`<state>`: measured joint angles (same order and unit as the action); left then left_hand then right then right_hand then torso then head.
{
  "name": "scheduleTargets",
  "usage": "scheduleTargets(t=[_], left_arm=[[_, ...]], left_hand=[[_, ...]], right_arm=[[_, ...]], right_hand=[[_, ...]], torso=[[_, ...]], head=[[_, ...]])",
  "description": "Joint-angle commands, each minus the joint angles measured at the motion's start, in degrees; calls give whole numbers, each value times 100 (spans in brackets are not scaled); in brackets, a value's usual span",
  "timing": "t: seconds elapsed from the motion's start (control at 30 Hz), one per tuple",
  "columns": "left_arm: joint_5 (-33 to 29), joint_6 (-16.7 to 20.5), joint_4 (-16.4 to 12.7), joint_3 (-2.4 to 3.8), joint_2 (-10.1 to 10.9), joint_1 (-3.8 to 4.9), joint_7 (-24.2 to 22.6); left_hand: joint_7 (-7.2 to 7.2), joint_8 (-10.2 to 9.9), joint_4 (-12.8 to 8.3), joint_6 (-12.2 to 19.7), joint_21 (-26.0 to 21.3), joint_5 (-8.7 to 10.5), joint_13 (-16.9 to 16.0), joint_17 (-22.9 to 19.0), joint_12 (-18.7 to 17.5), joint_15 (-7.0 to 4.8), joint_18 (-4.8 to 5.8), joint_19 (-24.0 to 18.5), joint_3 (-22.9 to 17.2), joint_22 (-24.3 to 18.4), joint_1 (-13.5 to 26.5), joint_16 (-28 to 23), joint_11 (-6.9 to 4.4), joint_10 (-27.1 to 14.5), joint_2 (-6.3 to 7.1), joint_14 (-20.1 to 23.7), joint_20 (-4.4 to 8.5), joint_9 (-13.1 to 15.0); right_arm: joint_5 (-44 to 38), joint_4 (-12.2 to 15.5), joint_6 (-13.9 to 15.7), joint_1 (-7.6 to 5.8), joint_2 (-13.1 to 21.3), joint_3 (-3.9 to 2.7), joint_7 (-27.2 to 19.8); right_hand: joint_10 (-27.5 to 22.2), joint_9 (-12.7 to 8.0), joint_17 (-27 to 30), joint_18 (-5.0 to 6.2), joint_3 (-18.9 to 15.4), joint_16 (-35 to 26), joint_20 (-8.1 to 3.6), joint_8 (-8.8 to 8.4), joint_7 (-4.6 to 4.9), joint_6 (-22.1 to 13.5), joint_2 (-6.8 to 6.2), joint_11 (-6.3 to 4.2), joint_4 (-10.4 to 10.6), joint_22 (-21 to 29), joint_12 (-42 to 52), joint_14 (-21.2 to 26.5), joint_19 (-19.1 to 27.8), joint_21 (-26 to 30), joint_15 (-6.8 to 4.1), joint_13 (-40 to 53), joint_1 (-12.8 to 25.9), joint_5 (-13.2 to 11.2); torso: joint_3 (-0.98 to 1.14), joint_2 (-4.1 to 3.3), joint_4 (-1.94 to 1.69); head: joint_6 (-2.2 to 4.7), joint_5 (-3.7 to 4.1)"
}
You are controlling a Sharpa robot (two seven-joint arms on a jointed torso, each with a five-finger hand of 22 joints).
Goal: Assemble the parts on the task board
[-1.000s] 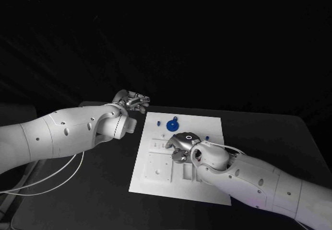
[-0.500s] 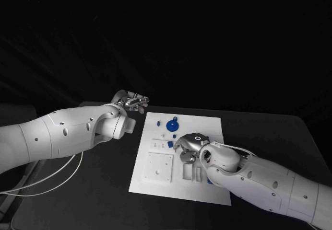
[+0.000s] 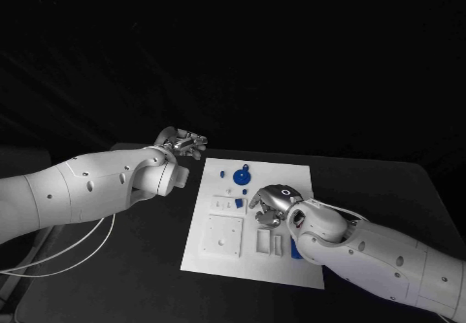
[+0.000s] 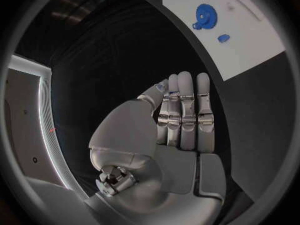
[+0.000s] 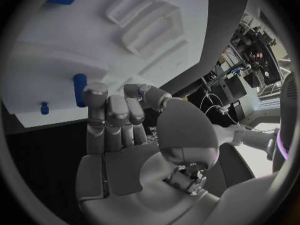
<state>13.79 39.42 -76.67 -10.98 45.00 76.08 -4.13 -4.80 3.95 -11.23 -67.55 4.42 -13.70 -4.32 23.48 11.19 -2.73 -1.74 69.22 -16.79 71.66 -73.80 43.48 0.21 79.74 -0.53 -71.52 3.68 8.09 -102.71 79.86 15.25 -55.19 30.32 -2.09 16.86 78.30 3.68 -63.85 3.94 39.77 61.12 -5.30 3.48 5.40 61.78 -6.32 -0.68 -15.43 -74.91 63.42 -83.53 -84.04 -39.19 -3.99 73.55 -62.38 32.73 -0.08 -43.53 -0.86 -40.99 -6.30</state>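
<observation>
The white task board (image 3: 291,176) lies in the middle of the table. A blue gear (image 3: 242,177) and two small blue parts (image 3: 222,173) sit near its far end; the left wrist view shows the same gear (image 4: 204,15). A short blue peg (image 3: 240,201) stands mid-board, just left of my right hand (image 3: 275,202), which hovers low over the board with its fingers loosely bent and nothing in them. In the right wrist view that peg (image 5: 79,89) is beside my fingertips (image 5: 95,91). My left hand (image 3: 184,143) is off the board's far left corner, fingers straight and empty (image 4: 182,115).
White raised fixtures stand on the board's near half: a square block (image 3: 224,234) and a slotted block (image 3: 269,240). A long blue piece (image 3: 294,247) lies beside my right forearm. Black table surrounds the board.
My right hand has shifted a little to the right over the board, uncovering the blue peg and more of the slotted block. The left hand has stayed put.
</observation>
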Motion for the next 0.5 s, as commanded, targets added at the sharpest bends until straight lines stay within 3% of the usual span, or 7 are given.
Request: scheduleTargets(t=[0.03, 0.07, 0.13, 0.2, 0.27, 0.37, 0.5], left_arm=[[-14, -45, -6, 2, -2, 8, -37], [-14, -48, -6, 2, -4, 8, -37], [-14, -53, -7, 1, -10, 8, -37], [-14, -58, -9, 0, -16, 8, -36], [-14, -59, -11, -1, -24, 7, -34], [-14, -62, -13, -2, -39, 7, -33], [-15, -64, -19, -3, -52, 7, -26]], left_hand=[[-6, 20, 15, 25, -24, 39, 10, 4, -23, 28, -47, 10, -22, 8, -17, -22, 10, -23, 61, 28, 2, 7], [-6, 20, 15, 25, -24, 39, 10, 4, -23, 28, -47, 10, -22, 8, -17, -22, 10, -23, 61, 28, 2, 7], [-6, 20, 15, 25, -24, 39, 10, 4, -23, 28, -47, 10, -22, 8, -17, -22, 10, -23, 61, 28, 2, 7], [-6, 20, 15, 25, -24, 39, 10, 4, -23, 28, -47, 10, -22, 8, -17, -22, 10, -23, 61, 28, 2, 7], [-6, 20, 15, 25, -24, 39, 10, 4, -23, 28, -47, 10, -22, 8, -17, -22, 10, -23, 61, 28, 2, 7], [-6, 20, 15, 25, -24, 39, 10, 4, -23, 28, -47, 10, -22, 8, -17, -22, 10, -23, 61, 28, 2, 7], [-6, 18, 16, 26, -26, 62, 10, 3, -23, 30, -45, 4, -20, 14, -13, -24, 11, -27, 61, 31, -1, 5]], right_arm=[[405, 5, 697, 4, -30, -12, -38], [436, -16, 768, 4, -53, -14, 8], [451, -67, 862, 3, -107, -17, 121], [429, -138, 896, 3, -176, -19, 228], [391, -251, 911, 3, -274, -21, 313], [302, -429, 920, 3, -424, -21, 415], [191, -634, 873, 6, -616, -20, 531]], right_hand=[[-53, 23, 66, 60, -437, -79, 53, 10, 16, 176, -10, 34, 103, -224, -48, 11, -221, 158, 48, -44, -119, -737], [-86, 42, 113, 63, -668, -139, 56, 15, -14, 234, -42, 22, 166, -176, -112, 23, -217, 263, 49, -85, -151, -1249], [-110, 72, 156, 53, -1160, -198, 52, 10, -51, 284, -41, 13, 351, -101, -171, 16, -241, 360, 44, -131, -282, -1885], [-115, 102, 167, 40, -1490, -222, 45, 13, -59, 297, -38, 12, 556, -41, -189, 6, -269, 432, 38, -153, -441, -2172], [-126, 121, 174, 34, -1594, -241, 41, 13, -76, 295, -102, 10, 729, -12, -211, 6, -272, 476, 38, -173, -465, -2704], [-134, 159, 179, 27, -1654, -265, 40, 13, -78, 281, -201, 12, 976, 11, -231, 4, -279, 492, 39, -195, -541, -2833], [-138, 214, 164, 28, -1807, -272, 35, 14, -84, 281, -284, 7, 1219, 37, -236, -1, -279, 503, 33, -211, -589, -2898]], torso=[[-5, 0, -1], [-6, 0, -2], [-8, 0, -7], [-9, -3, -10], [-11, -2, -9], [-13, -4, -13], [-10, -8, -23]], head=[[8, 9], [9, 10], [11, 18], [11, 27], [8, 35], [35, 60], [11, 52]])
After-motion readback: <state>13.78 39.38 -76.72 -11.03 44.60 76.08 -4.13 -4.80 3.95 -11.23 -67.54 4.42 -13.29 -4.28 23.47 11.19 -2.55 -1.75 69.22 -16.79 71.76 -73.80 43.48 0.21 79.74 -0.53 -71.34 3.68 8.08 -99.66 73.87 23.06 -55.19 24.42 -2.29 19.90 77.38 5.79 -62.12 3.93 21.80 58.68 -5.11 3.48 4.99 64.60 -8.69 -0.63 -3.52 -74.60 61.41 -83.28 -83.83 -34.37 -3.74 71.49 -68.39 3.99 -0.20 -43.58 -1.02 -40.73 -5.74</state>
